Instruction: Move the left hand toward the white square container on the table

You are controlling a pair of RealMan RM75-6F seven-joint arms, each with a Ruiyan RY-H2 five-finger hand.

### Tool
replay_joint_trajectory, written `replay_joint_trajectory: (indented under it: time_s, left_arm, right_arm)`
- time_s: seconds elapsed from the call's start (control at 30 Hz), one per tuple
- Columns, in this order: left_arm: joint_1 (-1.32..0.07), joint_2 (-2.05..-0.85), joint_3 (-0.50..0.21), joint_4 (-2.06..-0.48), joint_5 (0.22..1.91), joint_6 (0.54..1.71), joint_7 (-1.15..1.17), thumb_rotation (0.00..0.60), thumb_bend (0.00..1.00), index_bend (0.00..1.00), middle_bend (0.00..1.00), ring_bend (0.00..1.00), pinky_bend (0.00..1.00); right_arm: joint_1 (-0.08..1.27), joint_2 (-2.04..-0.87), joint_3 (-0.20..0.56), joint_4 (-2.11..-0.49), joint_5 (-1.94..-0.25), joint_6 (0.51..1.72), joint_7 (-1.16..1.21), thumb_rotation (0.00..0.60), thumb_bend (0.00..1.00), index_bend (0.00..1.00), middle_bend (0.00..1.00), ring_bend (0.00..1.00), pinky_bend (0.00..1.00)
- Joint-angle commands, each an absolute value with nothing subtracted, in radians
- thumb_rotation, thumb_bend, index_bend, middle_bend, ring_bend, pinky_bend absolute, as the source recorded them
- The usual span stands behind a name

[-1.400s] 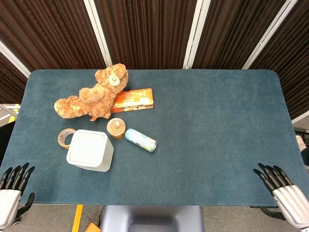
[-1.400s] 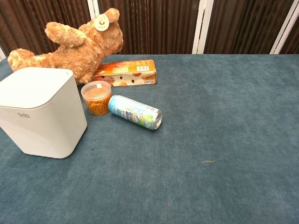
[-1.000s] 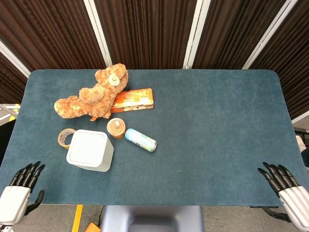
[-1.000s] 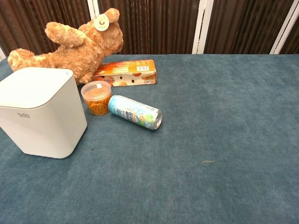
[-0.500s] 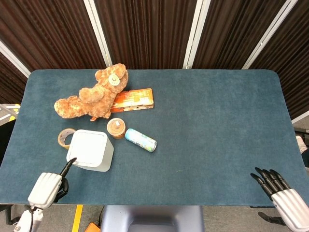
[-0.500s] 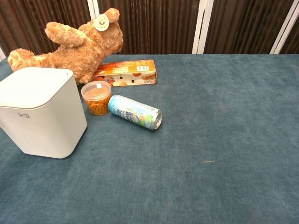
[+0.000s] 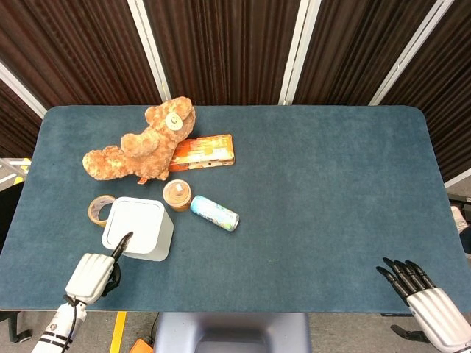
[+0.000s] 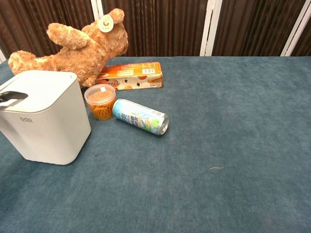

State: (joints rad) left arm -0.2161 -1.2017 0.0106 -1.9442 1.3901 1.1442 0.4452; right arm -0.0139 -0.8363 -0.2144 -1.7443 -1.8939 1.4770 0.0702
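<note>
The white square container (image 7: 141, 223) stands at the table's near left, lid closed; the chest view shows it (image 8: 46, 116) large at the left. My left hand (image 7: 94, 273) hovers at the container's near-left corner and holds nothing. One dark finger (image 7: 121, 244) reaches over the lid's edge, and its tip (image 8: 9, 97) shows on the lid in the chest view. The other fingers are tucked out of sight under the hand's back. My right hand (image 7: 423, 294) sits off the near right corner, fingers spread and empty.
Behind the container lie a tape roll (image 7: 98, 209), an orange-lidded cup (image 7: 177, 194) and a can on its side (image 7: 215, 212). Further back are a brown teddy bear (image 7: 143, 143) and an orange box (image 7: 202, 151). The blue table (image 7: 331, 184) stretches to the right.
My left hand came in from off the near left edge, up and to the right, until a finger reached over the container's corner. The right hand shifted slightly.
</note>
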Motion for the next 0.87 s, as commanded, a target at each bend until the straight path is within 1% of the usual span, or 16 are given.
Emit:
replay_joint_trajectory:
  time_s: [0.03,0.07,0.1,0.17,0.2,0.23,0.27,0.33,0.37,0.4,0.43,0.5,0.57,0.6,0.7,0.87]
  left_arm:
    - [-0.206,-1.219,0.008,-1.94,1.427,1.202,0.417,0.6,0.88,0.02,1.0,1.0,1.0]
    - [-0.195,-1.225,0.005,-1.935,1.468,1.243,0.401,0.6,0.86,0.01,1.0,1.0,1.0]
    - [-0.186,-1.226,0.005,-1.926,1.518,1.285,0.384,0.6,0.82,0.0,0.97,0.99,1.0]
    - [-0.156,-1.212,0.016,-1.911,1.637,1.39,0.355,0.6,0.75,0.0,0.87,0.94,1.0]
    - [-0.141,-1.201,0.024,-1.906,1.685,1.436,0.35,0.6,0.72,0.0,0.8,0.91,0.99]
    - [-0.118,-1.182,0.04,-1.905,1.74,1.49,0.351,0.6,0.69,0.0,0.74,0.87,0.96]
    - [-0.099,-1.165,0.055,-1.903,1.776,1.526,0.35,0.6,0.68,0.0,0.71,0.85,0.95]
    - [-0.052,-1.128,0.106,-1.873,1.844,1.595,0.321,0.6,0.67,0.0,0.62,0.73,0.84]
    - [-0.029,-1.116,0.131,-1.848,1.863,1.619,0.309,0.6,0.66,0.0,0.52,0.61,0.73]
    - [-0.008,-1.104,0.155,-1.821,1.869,1.634,0.295,0.6,0.64,0.0,0.39,0.45,0.57]
    - [0.019,-1.094,0.185,-1.786,1.86,1.644,0.267,0.6,0.61,0.0,0.24,0.27,0.38]
    - [0.051,-1.099,0.207,-1.729,1.836,1.662,0.214,0.6,0.54,0.0,0.04,0.04,0.09]
    - [0.056,-1.09,0.21,-1.693,1.799,1.635,0.206,0.6,0.5,0.0,0.0,0.0,0.01]
    - [0.052,-1.081,0.21,-1.698,1.789,1.623,0.194,0.6,0.47,0.0,0.0,0.0,0.0]
    - [0.05,-1.071,0.197,-1.704,1.767,1.619,0.163,0.6,0.46,0.0,0.0,0.0,0.0]
    - [0.052,-1.081,0.187,-1.684,1.805,1.644,0.143,0.6,0.44,0.0,0.0,0.0,0.0]
  right_arm:
    - [-0.014,-0.836,-0.216,-1.744,-1.897,1.479,0.069,0.6,0.12,0.0,0.0,0.0,0.0]
    - [-0.015,-0.835,-0.217,-1.744,-1.899,1.48,0.07,0.6,0.12,0.0,0.0,0.0,0.0]
    - [-0.015,-0.835,-0.218,-1.744,-1.901,1.483,0.071,0.6,0.12,0.0,0.0,0.0,0.0]
    - [-0.018,-0.833,-0.218,-1.742,-1.905,1.492,0.074,0.6,0.12,0.0,0.0,0.0,0.0]
    - [-0.019,-0.833,-0.218,-1.742,-1.906,1.497,0.077,0.6,0.12,0.0,0.0,0.0,0.0]
    - [-0.02,-0.832,-0.218,-1.74,-1.907,1.502,0.079,0.6,0.12,0.0,0.0,0.0,0.0]
    - [-0.021,-0.832,-0.218,-1.739,-1.907,1.505,0.08,0.6,0.12,0.0,0.0,0.0,0.0]
    - [-0.022,-0.83,-0.218,-1.739,-1.906,1.508,0.084,0.6,0.12,0.0,0.0,0.0,0.0]
    - [-0.021,-0.828,-0.219,-1.739,-1.907,1.51,0.09,0.6,0.12,0.0,0.0,0.0,0.0]
    - [-0.021,-0.827,-0.218,-1.739,-1.906,1.512,0.093,0.6,0.12,0.0,0.0,0.0,0.0]
    - [-0.022,-0.825,-0.217,-1.739,-1.901,1.514,0.094,0.6,0.12,0.0,0.0,0.0,0.0]
    - [-0.024,-0.826,-0.217,-1.74,-1.899,1.516,0.092,0.6,0.12,0.0,0.0,0.0,0.0]
    - [-0.023,-0.827,-0.217,-1.738,-1.905,1.515,0.087,0.6,0.12,0.0,0.0,0.0,0.0]
    - [-0.023,-0.829,-0.217,-1.738,-1.905,1.514,0.083,0.6,0.12,0.0,0.0,0.0,0.0]
    - [-0.022,-0.829,-0.219,-1.739,-1.916,1.519,0.092,0.6,0.12,0.0,0.0,0.0,0.0]
    - [-0.03,-0.83,-0.214,-1.735,-1.905,1.535,0.088,0.6,0.12,0.0,0.0,0.0,0.0]
